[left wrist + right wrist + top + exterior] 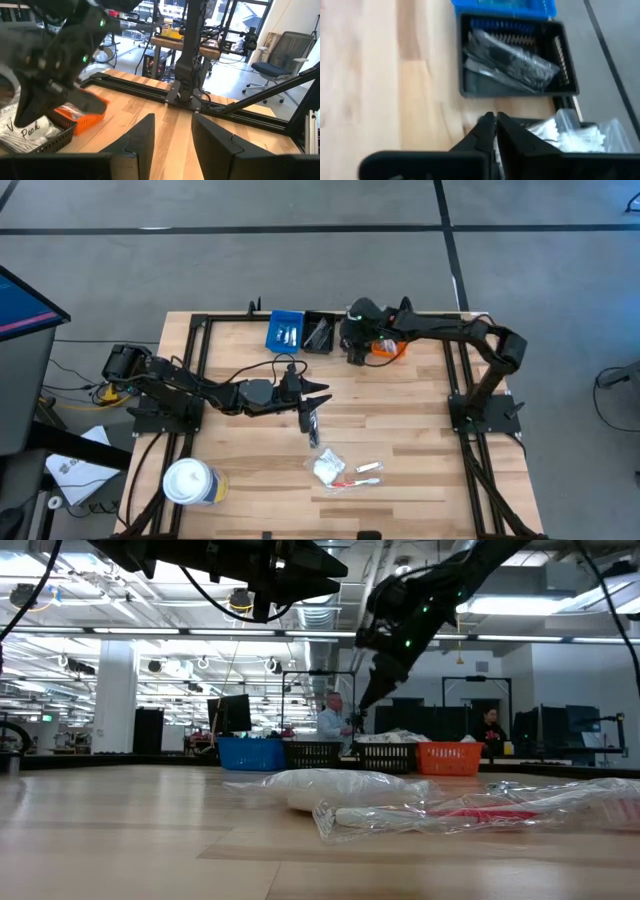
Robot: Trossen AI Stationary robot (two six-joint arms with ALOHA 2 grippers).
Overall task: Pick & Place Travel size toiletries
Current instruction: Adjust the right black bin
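Surface: light wood-plank table (400, 430) w/ black rail frame; grey floor around it. Landmark = black bin (320, 332) at the table's far edge.

Blue bin (285, 330) touches the black bin on one side; orange bin (388, 350) sits on the other side, a further dark bin between them, mostly under the R arm. Black bin holds dark combs in clear wrap.

R gripper (494, 131) hovers just beside the black bin, over the bin w/ white sachets; fingers clenched together, nothing between them.

L gripper (310, 416) well toward the near side from the black bin, fingers half apart; it isn't grasping anything.

Loose toiletries (345, 470): white sachet + red/white sticks in clear wrap, farther still from the black bin, near the front edge. White tub (190, 482) at the near L corner.

Room, low view: open industrial hall, ceiling lights, ducts, monitors; two people behind the bins.
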